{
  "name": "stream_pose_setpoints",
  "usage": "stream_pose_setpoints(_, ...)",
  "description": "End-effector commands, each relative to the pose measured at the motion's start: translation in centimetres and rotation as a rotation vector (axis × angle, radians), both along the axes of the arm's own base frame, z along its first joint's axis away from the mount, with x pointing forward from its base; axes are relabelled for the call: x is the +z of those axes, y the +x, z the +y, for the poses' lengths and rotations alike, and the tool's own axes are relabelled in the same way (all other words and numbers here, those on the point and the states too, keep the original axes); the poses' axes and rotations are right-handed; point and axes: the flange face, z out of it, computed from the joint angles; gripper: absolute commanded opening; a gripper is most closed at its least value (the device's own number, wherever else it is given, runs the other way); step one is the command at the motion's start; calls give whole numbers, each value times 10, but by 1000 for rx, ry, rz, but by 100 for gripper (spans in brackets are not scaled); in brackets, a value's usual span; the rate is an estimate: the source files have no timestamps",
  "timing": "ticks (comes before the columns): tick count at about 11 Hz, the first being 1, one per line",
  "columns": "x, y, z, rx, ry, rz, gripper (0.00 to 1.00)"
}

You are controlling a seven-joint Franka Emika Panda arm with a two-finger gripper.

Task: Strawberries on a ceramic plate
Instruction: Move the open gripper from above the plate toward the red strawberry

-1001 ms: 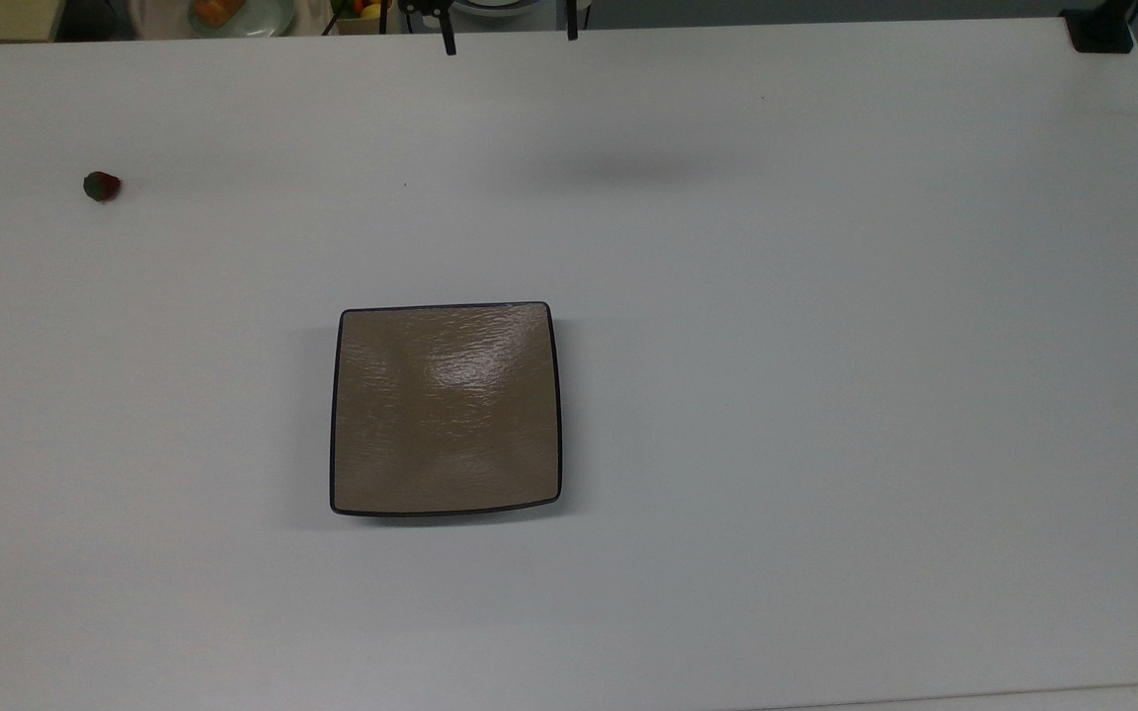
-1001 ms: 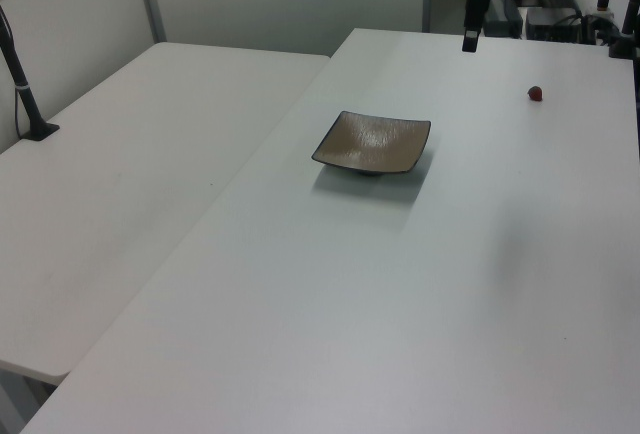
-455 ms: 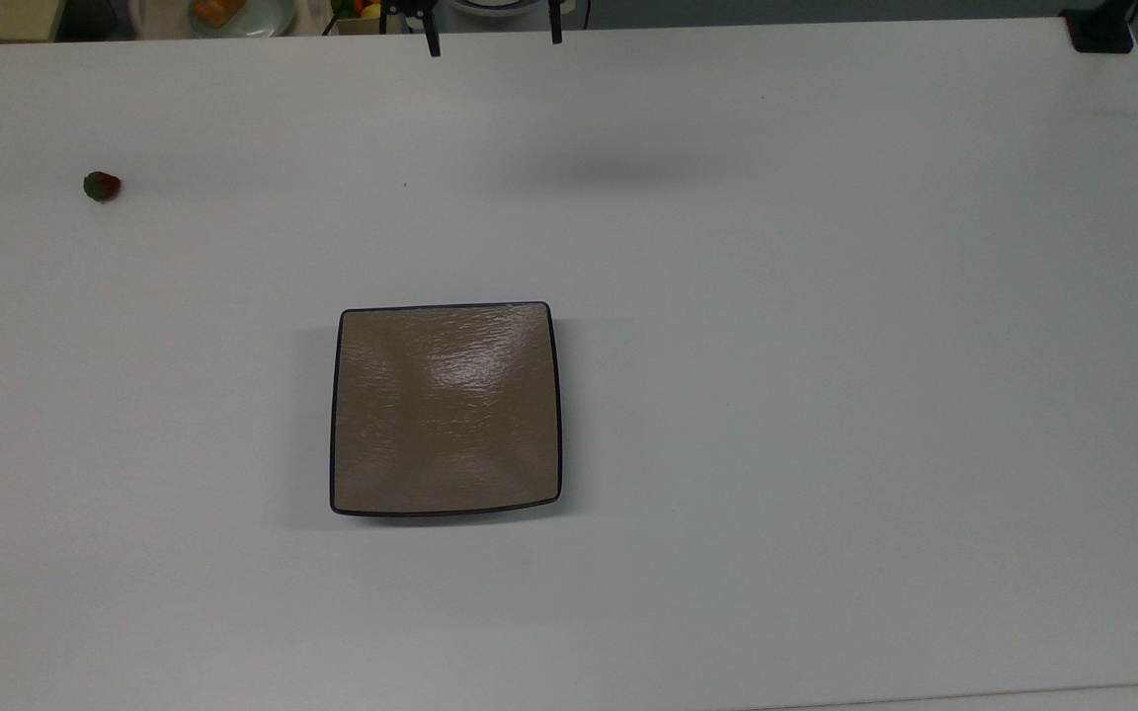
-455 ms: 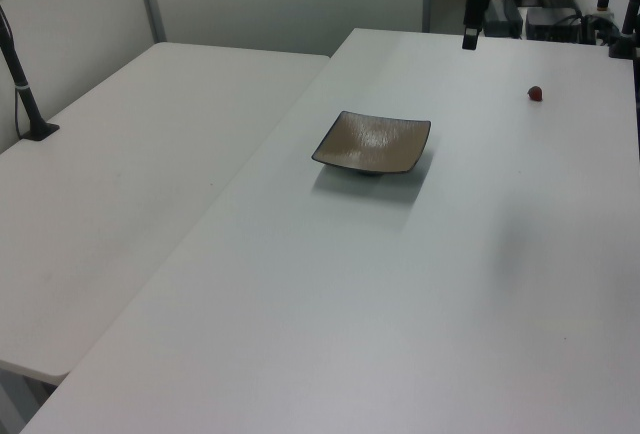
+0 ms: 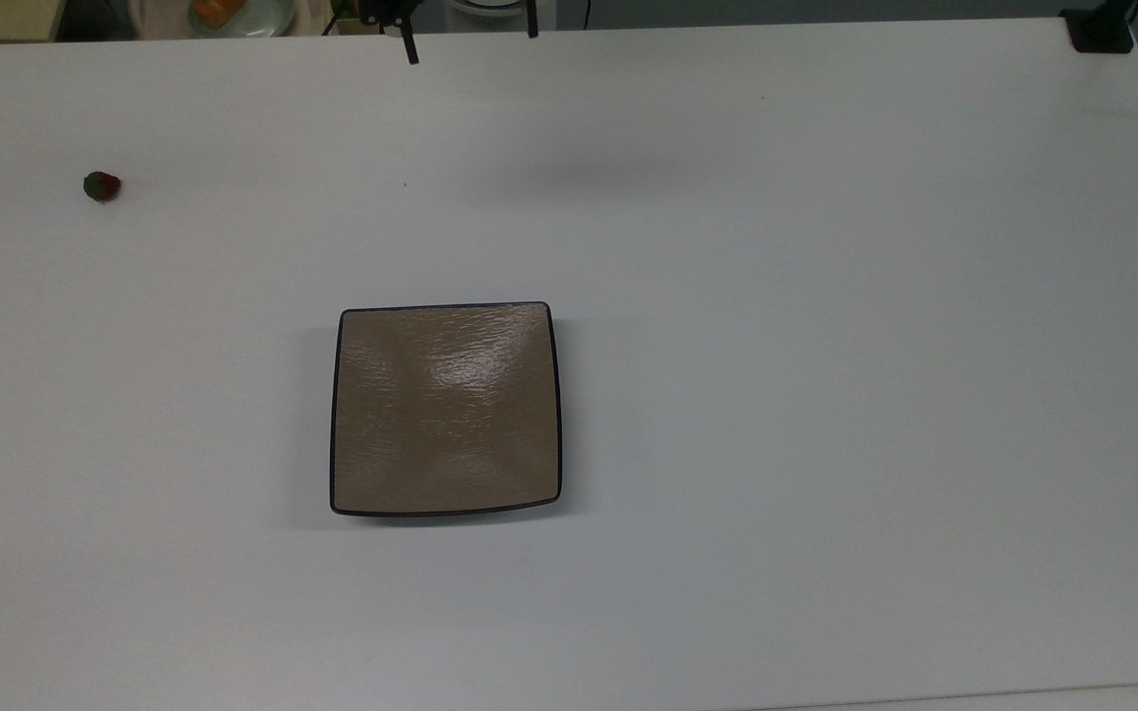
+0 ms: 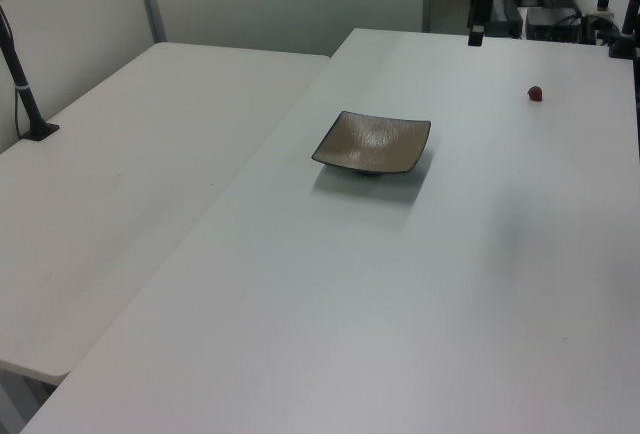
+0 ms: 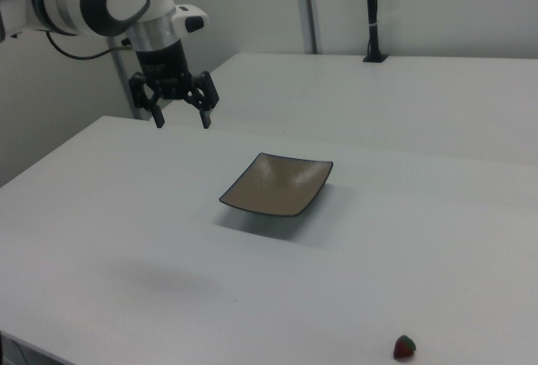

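- The gripper [image 7: 180, 120] hung high with fingers [image 7: 157, 118] spread wide, empty.
- The strawberry [image 5: 102, 186] lay at ten o'clock from the ceramic plate [image 5: 446, 410].
- Tiny fruit could roll off the tabletop [image 5: 826, 296] if nudged.

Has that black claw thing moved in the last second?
Yes. The tool has slid toward the top view's left along the table's far edge; the ceramic plate stayed put.

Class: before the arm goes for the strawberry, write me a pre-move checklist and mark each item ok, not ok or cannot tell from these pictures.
1. Gripper open and empty: ok.
2. Strawberry lying free on the table, nothing touching it: ok.
3. Ceramic plate bare, ready to receive: ok.
4. Gripper above the strawberry: not ok; it hangs far from it, near the table edge.
5. Strawberry apart from the plate: ok.
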Motion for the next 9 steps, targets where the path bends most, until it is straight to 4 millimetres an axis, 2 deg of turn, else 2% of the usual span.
stream_pose_setpoints(1,0,0,-36,328,-28,-32,100)
stream_pose_setpoints(3,-2,-7,-60,471,-27,13,100)
stream_pose_setpoints(9,-16,-7,-150,413,-34,19,100)
